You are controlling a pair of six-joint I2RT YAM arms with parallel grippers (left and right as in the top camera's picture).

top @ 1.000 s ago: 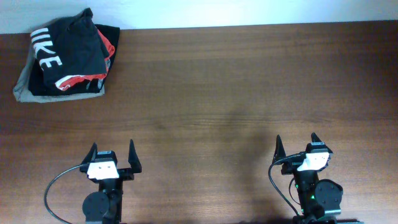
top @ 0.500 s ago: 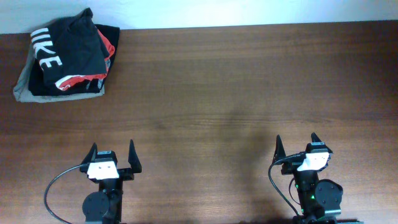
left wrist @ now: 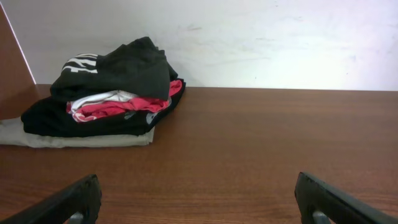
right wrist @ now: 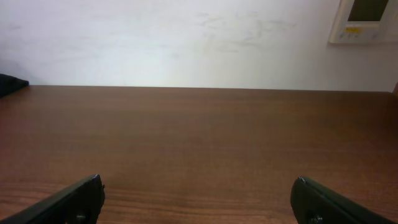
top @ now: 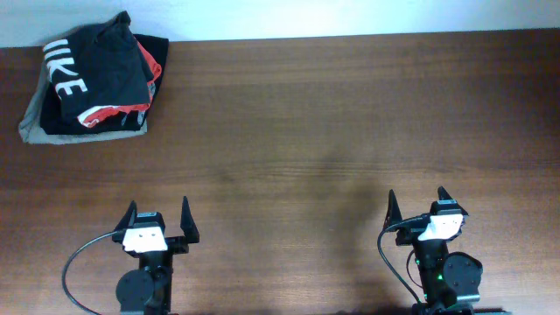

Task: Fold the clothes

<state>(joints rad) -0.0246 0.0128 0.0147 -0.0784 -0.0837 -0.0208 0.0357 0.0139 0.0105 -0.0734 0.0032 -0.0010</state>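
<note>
We see the black T-shirt [top: 92, 61] at the far left corner of the counter [top: 306, 131], close to the counter's back edge. It is crumpled, not flat, and it lies on top of a small pile. Big white letters show on the side of the shirt that is nearest to the counter's left edge. Under it, a white and red cloth [left wrist: 106, 107] comes out of the pile on the side toward the middle of the counter. Below that cloth there is another dark layer, and we cannot tell if it belongs to the same shirt. At the bottom lies a grey-khaki cloth [left wrist: 74, 140], flat on the counter, and its edge sticks out toward the counter's front.

The left hand [top: 158, 206] is at the front edge of the counter, on the left part. Its two fingers are spread wide and nothing is between them. It is well apart from the pile. The right hand [top: 416, 194] is at the front edge too, on the right part of the counter. Its fingers are also spread wide, with nothing between them.

Behind the back edge of the counter stands a white wall [left wrist: 280, 43]. In the right wrist view a white box [right wrist: 367, 18] with a small screen hangs on it.
</note>
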